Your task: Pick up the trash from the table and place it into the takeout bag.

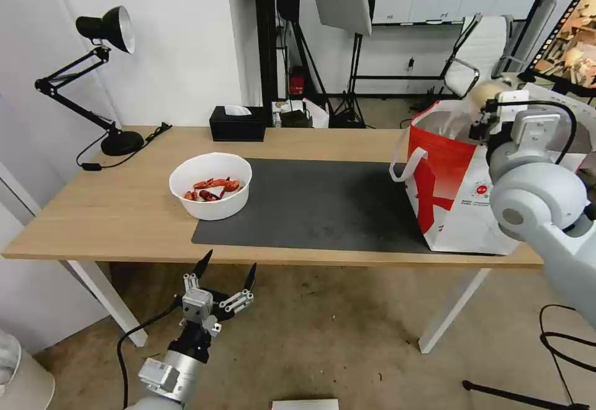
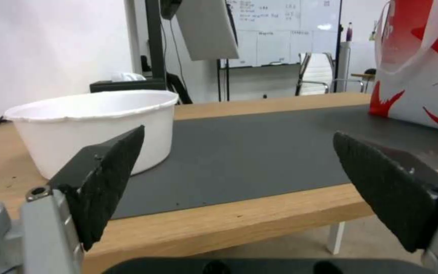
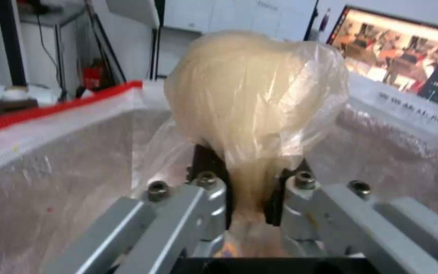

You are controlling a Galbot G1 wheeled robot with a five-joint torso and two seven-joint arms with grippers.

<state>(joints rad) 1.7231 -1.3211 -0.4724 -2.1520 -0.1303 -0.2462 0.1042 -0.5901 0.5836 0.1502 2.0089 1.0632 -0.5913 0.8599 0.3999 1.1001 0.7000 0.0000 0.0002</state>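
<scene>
The left gripper (image 1: 228, 263) hangs low in front of the table's near edge, above the tabletop's height, with its two black fingers (image 2: 105, 179) spread wide and nothing between them. They touch nothing. Its arm rises from the lower left of the head view, wrist tilted so the fingertips point toward the table (image 1: 124, 211). From the left wrist view, the gripper looks across the table edge at the white bowl (image 2: 95, 127) and the dark grey mat (image 2: 259, 152).

The white bowl (image 1: 211, 185) sits near the mat's left end, partly on the wood and partly over the mat's edge, with red crayfish shells (image 1: 212, 189) inside. Behind it, at the table's far edge, stands a black tissue box (image 1: 237, 123), and a black desk lamp (image 1: 99, 74) stands on the far left corner.

At the right end of the table the takeout bag (image 1: 459, 192) stands upright on the mat's right end, mouth open, one white loop handle (image 1: 406, 164) hanging toward the mat's middle.

The right gripper (image 1: 481, 125) is held above the bag's open mouth, its fingers (image 3: 206, 167) loosening on the twisted neck of the small knotted bag (image 3: 257, 102) of yellowish stuff, which bulges beyond the fingertips over the silver foil lining (image 3: 62, 167). The right arm comes in from the right side, its elbow bent beside the bag's near right corner.
</scene>
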